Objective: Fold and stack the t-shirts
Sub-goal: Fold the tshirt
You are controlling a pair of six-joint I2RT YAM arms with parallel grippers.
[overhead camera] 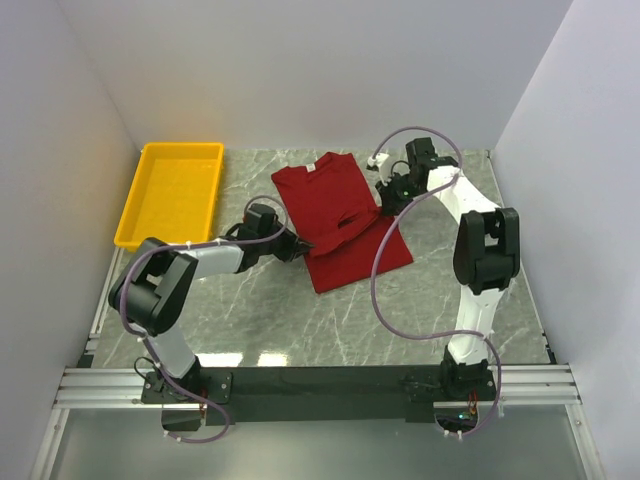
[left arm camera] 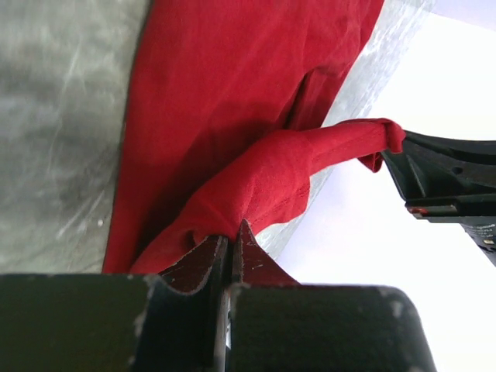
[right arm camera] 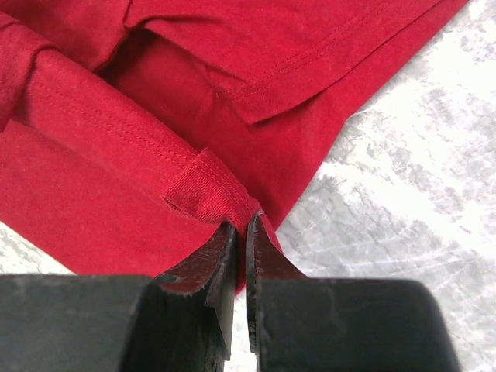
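Observation:
The dark red t-shirt (overhead camera: 335,215) lies on the marble table, collar toward the back, with a small white neck label. Its lower part is lifted in a fold across the body. My left gripper (overhead camera: 298,243) is shut on the shirt's left edge; in the left wrist view (left arm camera: 231,232) a bunched ridge of red cloth (left arm camera: 271,182) runs from its jaws toward the other gripper. My right gripper (overhead camera: 385,195) is shut on the shirt's right edge; in the right wrist view (right arm camera: 242,225) a stitched hem (right arm camera: 205,190) is pinched between its jaws.
A yellow tray (overhead camera: 172,192) stands at the back left of the table. White walls close in the left, back and right sides. Grey marble table surface (overhead camera: 300,320) lies in front of the shirt.

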